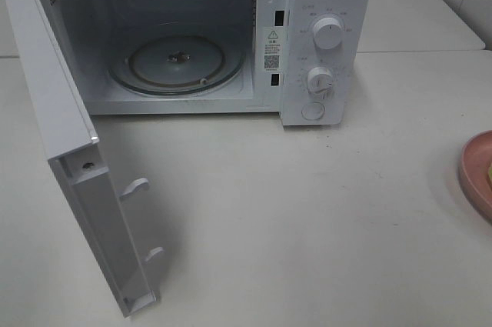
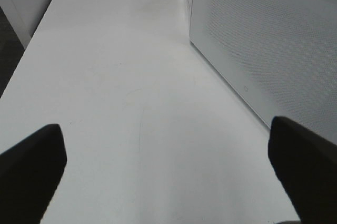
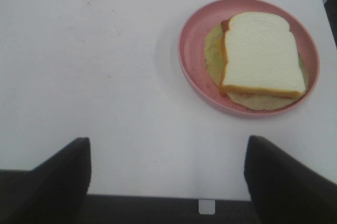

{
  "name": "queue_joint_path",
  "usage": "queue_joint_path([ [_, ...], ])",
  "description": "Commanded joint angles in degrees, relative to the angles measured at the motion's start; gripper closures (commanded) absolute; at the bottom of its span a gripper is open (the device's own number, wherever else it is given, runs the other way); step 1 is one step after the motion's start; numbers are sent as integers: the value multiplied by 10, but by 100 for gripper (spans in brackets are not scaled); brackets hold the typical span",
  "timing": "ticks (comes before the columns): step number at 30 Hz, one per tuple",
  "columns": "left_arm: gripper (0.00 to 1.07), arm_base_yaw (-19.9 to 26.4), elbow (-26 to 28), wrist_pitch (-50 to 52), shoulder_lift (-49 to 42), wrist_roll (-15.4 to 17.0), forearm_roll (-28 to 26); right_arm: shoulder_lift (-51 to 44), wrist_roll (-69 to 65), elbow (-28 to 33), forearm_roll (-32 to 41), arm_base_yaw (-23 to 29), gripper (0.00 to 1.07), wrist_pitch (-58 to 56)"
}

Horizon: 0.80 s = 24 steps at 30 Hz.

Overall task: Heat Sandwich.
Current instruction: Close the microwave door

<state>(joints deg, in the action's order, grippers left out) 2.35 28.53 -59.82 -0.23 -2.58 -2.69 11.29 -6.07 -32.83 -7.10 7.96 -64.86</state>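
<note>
Microwave (image 1: pixel 307 35) ready, sandwich (image 3: pixel 260 55) not yet fetched

Door (image 1: pixel 69 158) swung wide, glass turntable (image 1: pixel 178 64) bare, presumably to receive the food. Sandwich lies on the pink plate (image 3: pixel 192 50) at the table's right edge (barely in the high view). Right gripper (image 3: pixel 167 174) hangs near the plate, jaws spread, empty; left gripper (image 2: pixel 166 166) likewise agape beside the door, holding nothing

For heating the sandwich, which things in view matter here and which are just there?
Part of the job:
- sandwich, lying on the pink plate
- microwave, door open, glass turntable bare
- right hand, open, short of the plate

Just there:
- white table
- left hand, open over bare table
</note>
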Motion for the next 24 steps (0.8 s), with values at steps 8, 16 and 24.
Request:
queue_joint_path([
  [8, 5, 2, -2, 9, -15, 0, -4, -109, 16, 40, 3, -58, 31, 54],
  [16, 5, 2, -2, 9, -15, 0, -4, -130, 19, 39, 7, -63, 31, 54],
  [24, 5, 2, -2, 9, -15, 0, -4, -130, 19, 39, 7, -63, 31, 54],
])
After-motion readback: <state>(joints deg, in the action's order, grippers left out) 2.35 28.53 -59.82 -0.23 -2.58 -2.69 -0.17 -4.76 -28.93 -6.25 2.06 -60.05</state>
